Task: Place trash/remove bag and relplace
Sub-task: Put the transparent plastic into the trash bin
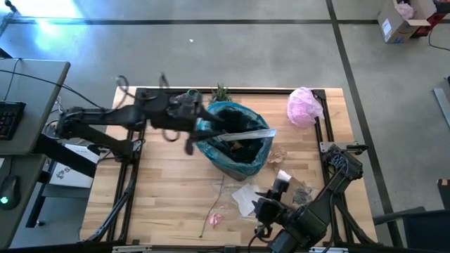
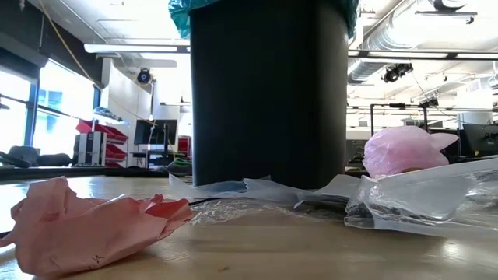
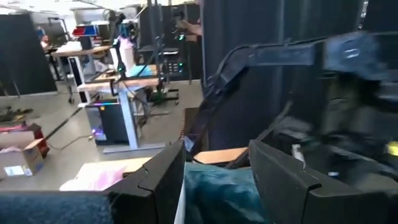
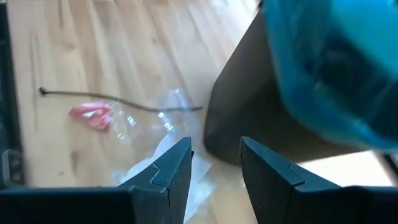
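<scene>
A black bin (image 2: 268,93) stands mid-table, lined with the teal bag (image 1: 235,116), whose rim folds over the bin's top. A long silvery wrapper (image 1: 249,135) lies across the bin's mouth on dark stuff inside. More trash lies on the table in front of the bin: white paper (image 1: 246,198), clear wrappers (image 2: 420,198), a pink crumpled scrap (image 2: 85,225) and a brownish lump (image 1: 278,153). My left gripper (image 3: 216,149) is open, level above the bin's left rim, with the teal bag below it. My right gripper (image 4: 214,146) is open above the white paper near the bin, slanting down.
A pale pink plastic bag (image 1: 304,105) lies at the far right corner. A small green plant (image 1: 221,91) stands behind the bin. A thin dark stem (image 4: 118,102) lies on the wood near the pink scrap. Bare wood (image 1: 162,190) stretches over the near left.
</scene>
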Tool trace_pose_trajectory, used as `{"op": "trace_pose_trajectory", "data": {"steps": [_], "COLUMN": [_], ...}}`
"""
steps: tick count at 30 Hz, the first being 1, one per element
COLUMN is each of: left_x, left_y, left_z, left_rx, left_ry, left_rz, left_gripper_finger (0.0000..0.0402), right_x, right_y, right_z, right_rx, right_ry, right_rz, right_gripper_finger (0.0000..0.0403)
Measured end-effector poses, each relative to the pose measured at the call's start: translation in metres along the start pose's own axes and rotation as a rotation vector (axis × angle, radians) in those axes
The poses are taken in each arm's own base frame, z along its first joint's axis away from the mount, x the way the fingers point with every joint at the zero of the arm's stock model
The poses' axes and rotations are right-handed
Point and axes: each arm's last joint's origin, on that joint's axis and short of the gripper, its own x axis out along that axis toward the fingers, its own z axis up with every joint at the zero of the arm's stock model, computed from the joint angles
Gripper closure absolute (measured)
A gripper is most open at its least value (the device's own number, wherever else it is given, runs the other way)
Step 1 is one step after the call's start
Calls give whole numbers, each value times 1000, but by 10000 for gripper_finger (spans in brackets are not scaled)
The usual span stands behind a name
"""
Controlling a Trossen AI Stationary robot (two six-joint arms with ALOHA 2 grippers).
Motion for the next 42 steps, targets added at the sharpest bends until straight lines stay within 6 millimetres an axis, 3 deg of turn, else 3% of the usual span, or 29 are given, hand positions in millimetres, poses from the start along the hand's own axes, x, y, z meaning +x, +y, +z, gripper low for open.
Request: {"op": "trace_pose_trajectory", "data": {"steps": [5,9,15,20,31,36,42], "left_x": [-38,-54,-58,-56,-51,-54,-56], "left_y": [-16,-25,-45,-57,-75,-79,-83], "left_z": [3,-12,-47,-90,-179,-198,-205], "left_rx": [-31,-55,-105,-151,-310,-366,-374], "left_ry": [132,323,536,658,613,562,541], "left_rz": [10,50,38,60,77,66,77], "left_gripper_finger": [236,236,236,236,236,236,236], "right_x": [8,40,96,123,183,213,240], "right_y": [7,16,28,27,12,5,-5], "right_z": [-10,-22,-40,-41,-25,-33,-55], "right_rx": [29,38,21,-2,6,64,132], "right_ry": [84,175,252,208,135,123,133], "right_rz": [29,33,109,114,204,277,293], "right_gripper_finger": [280,280,280,280,280,280,280]}}
